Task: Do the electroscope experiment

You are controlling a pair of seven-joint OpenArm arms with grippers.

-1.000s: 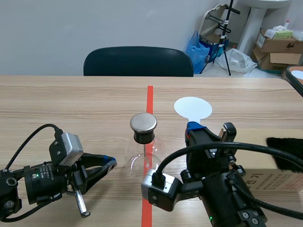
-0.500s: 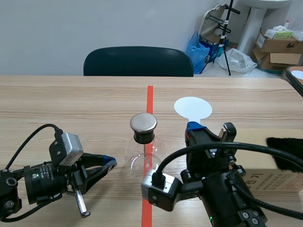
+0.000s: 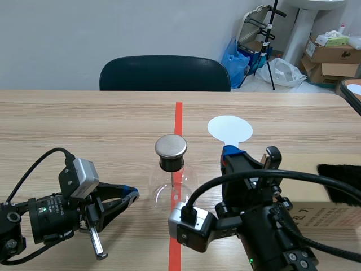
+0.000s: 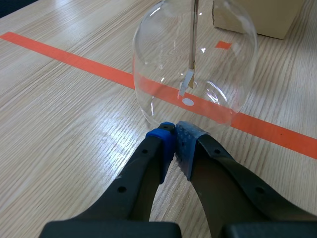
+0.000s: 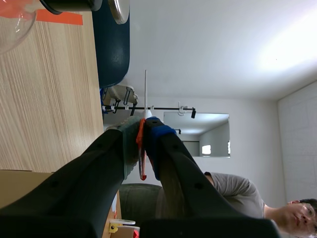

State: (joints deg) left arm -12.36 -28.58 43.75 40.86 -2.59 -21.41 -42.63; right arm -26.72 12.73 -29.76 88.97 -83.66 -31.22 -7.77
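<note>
The electroscope is a clear glass flask [image 3: 172,186] with a black stopper and a round metal cap [image 3: 171,146], standing on the red tape line mid-table. In the left wrist view its bulb [image 4: 195,64] stands just ahead of my left gripper [image 4: 174,144], and a thin rod with foil hangs inside. My left gripper [image 3: 131,196] lies low to the flask's left, shut on nothing. To the flask's right, my right gripper [image 3: 230,151] is shut on the handle of a white round paddle [image 3: 229,130]. From the right wrist, the paddle [image 5: 145,94] shows edge-on between the shut fingers [image 5: 141,144].
A cardboard box [image 3: 316,209] with a black fur cloth [image 3: 340,183] on it sits at the table's right. A dark chair [image 3: 164,73] stands behind the far edge. A person in a grey shirt [image 5: 237,191] shows in the right wrist view.
</note>
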